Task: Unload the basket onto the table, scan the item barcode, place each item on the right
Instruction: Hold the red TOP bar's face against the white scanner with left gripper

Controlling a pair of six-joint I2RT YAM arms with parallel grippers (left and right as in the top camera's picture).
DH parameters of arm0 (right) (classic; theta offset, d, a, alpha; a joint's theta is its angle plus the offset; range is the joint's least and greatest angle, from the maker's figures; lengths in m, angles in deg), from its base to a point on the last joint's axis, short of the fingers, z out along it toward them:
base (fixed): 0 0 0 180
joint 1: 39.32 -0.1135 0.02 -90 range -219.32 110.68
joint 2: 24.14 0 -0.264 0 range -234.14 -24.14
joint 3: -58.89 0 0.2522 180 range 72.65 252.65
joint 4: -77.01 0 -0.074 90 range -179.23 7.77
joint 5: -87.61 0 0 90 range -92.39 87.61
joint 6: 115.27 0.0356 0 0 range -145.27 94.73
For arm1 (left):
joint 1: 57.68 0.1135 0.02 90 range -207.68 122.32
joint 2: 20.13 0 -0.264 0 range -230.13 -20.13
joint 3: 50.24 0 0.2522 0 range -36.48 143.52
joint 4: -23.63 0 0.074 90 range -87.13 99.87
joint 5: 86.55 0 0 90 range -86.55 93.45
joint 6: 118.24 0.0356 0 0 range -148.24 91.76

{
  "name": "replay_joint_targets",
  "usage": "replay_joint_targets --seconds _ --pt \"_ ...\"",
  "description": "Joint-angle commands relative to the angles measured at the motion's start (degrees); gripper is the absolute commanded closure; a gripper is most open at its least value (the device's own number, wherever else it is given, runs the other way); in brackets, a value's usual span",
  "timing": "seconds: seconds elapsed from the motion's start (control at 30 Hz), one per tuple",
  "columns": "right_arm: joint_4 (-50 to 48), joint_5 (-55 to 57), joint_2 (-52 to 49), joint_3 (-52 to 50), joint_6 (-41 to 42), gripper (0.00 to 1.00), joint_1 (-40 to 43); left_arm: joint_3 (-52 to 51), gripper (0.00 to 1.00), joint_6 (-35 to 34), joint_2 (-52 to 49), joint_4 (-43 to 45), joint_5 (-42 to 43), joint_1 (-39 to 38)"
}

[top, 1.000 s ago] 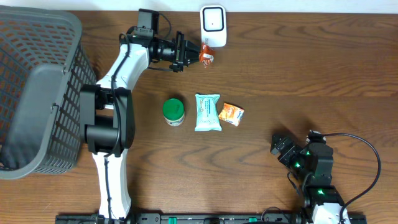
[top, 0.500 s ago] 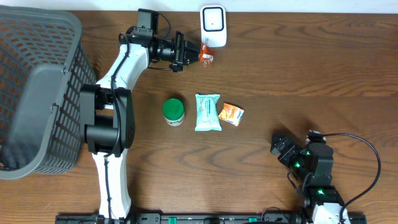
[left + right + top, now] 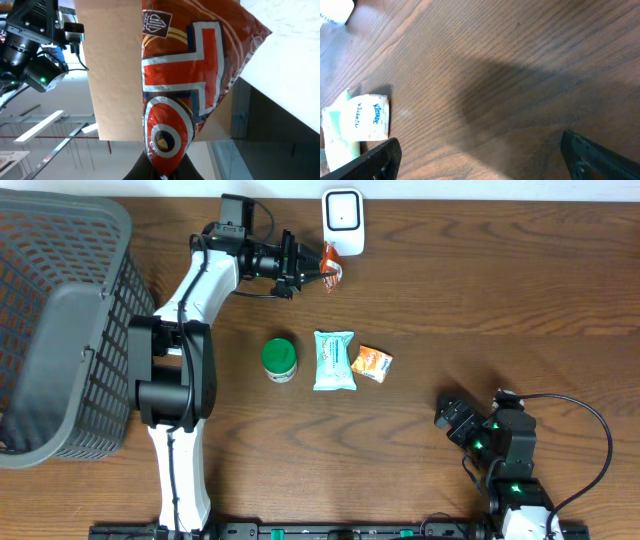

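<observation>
Item: red-orange snack packet (image 3: 331, 270), pinched tight in my left gripper (image 3: 314, 269). Location: just beside near edge of white barcode scanner (image 3: 343, 222). Long axis runs outward from my fingers. My right gripper (image 3: 446, 416) spread wide, empty, well apart; left arm nearer.

grey plastic mesh basket (image 3: 60, 250): cut off at overhead's left edge | red-and-white foil snack packet (image 3: 185, 75): top cropped in left wrist view, print too small overhead | pale green tissue pack (image 3: 355, 120): cropped at right wrist view's left edge
</observation>
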Motion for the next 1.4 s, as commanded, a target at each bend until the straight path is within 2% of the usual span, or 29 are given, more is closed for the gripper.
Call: replay_joint_targets --seconds 0.0,0.57,0.67,0.73,0.8,0.87,0.93,1.1,1.23,1.37 --pt "3.9 3.0 -1.7 -3.8 1.0 0.01 -0.5 0.1 0.93 -3.5 0.9 0.0 2.1 1.2" --pt "3.9 3.2 -1.7 -3.8 1.0 0.01 -0.5 0.1 0.93 -3.5 0.9 -0.1 2.1 3.2" --pt "4.0 3.2 -1.7 -3.8 1.0 0.01 -0.5 0.1 0.93 -0.1 0.9 -0.1 -1.2 3.2" --pt "4.0 3.2 -1.7 -3.8 1.0 0.01 -0.5 0.1 0.93 5.5 0.9 -0.1 -6.5 3.2" --pt "4.0 3.2 -1.7 -3.8 1.0 0.01 -0.5 0.1 0.93 14.4 0.9 -0.1 -13.9 3.2" --pt "4.1 3.2 -1.7 -3.8 1.0 0.01 -0.5 0.1 0.93 27.4 0.9 -0.1 -22.5 3.2" --pt "4.5 3.4 -1.7 -3.8 1.0 0.01 -0.5 0.1 0.93 38.0 0.9 0.5 -23.5 3.2" --pt "5.1 5.2 -1.7 -3.8 1.0 0.01 -0.5 0.1 0.93 57.7 0.9 7.2 -24.7 1.6" --pt "5.1 5.4 -1.7 -3.8 1.0 0.01 -0.5 0.1 0.93 69.9 0.9 7.4 -29.1 -1.7" --pt "5.1 5.4 -1.7 -3.8 1.0 0.01 -0.5 0.1 0.93 79.2 0.9 7.4 -40.9 -6.1"
